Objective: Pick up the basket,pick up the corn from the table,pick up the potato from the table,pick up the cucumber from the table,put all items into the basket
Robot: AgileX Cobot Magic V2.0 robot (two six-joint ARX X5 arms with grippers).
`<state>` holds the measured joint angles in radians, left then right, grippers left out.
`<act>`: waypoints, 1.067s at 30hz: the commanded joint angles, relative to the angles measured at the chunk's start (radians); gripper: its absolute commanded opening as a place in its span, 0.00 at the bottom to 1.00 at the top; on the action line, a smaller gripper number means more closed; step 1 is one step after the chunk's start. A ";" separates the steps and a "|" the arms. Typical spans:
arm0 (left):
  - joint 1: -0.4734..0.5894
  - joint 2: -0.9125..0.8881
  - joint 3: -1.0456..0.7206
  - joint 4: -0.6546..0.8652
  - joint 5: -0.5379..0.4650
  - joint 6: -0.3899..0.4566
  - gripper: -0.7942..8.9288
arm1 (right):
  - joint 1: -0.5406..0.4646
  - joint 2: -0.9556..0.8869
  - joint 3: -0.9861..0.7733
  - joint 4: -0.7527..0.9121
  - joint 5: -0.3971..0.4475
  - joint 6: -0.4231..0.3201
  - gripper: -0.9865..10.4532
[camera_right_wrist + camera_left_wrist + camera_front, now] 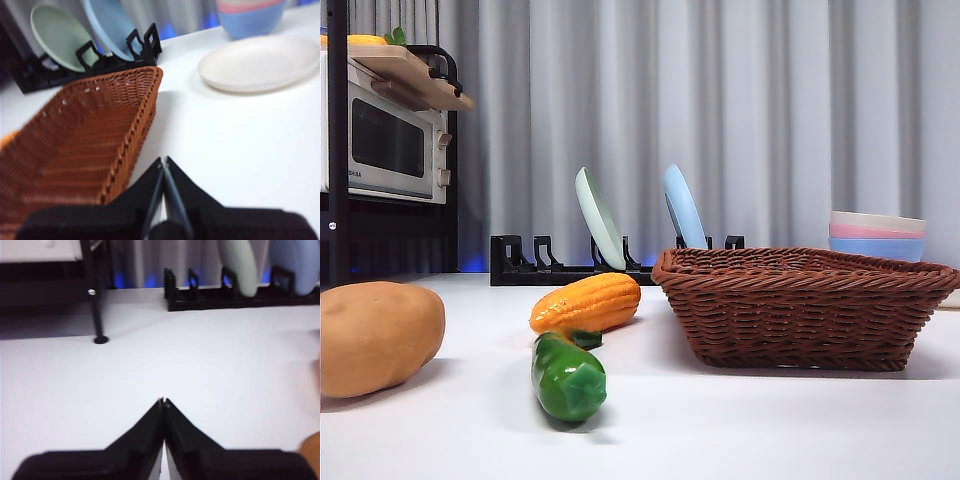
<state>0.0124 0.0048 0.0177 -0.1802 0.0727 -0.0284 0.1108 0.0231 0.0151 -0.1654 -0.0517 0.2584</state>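
Observation:
The brown wicker basket (802, 305) stands empty on the white table (720, 420) at the right; it also shows in the right wrist view (85, 135). The orange-yellow corn (586, 303) lies in the middle. The green cucumber (567, 376) lies in front of it, end toward the camera. The tan potato (375, 335) lies at the left edge; a sliver of it shows in the left wrist view (312, 450). My left gripper (163, 401) is shut and empty over bare table. My right gripper (163, 161) is shut and empty beside the basket's rim. Neither arm shows in the front view.
A black dish rack (570, 262) with a green plate (599, 216) and a blue plate (684, 207) stands behind. Stacked pastel bowls (877, 235) and a white plate (260, 62) sit at the right. A microwave (385, 140) on a shelf stands at the left.

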 commanded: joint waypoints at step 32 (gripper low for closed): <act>0.002 0.558 0.582 -0.183 0.286 -0.106 0.07 | 0.001 0.669 0.576 -0.039 -0.094 0.010 0.08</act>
<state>0.0124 0.5377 0.5858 -0.3569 0.3439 -0.1741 0.1112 0.6579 0.5690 -0.1932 -0.1364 0.2966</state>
